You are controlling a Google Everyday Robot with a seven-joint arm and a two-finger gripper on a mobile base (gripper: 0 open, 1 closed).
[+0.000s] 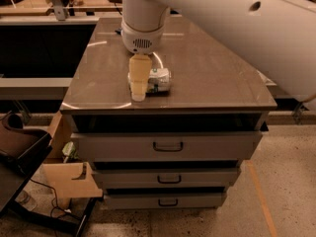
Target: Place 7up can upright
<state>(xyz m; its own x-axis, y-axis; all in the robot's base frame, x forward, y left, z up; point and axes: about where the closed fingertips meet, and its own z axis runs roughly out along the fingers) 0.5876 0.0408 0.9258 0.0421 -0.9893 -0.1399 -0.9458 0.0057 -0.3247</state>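
At the cabinet's [212, 78] near edge, 7up can [160, 80] lies sideways behind gripper [138, 94].
Whether the gripper pinches it I cannot tell; loosely held, it may roll off.

The 7up can [160, 80] is showing a shiny metal skin under whitish-and-green print, and the gripper [139, 94], hanging low over the tabletop at the can's left end, is looking like smooth, matt cream plastic. The tabletop [212, 78] is reflecting the lights as a smooth, glossy brown surface, while the arm [237, 28] above is gleaming softly like a white plastic shell. The drawer fronts [113, 146] are looking matt grey with dark handles [168, 146], and the floor [286, 181] is showing a speckled, stone-like finish beside plain matt cardboard [66, 179].
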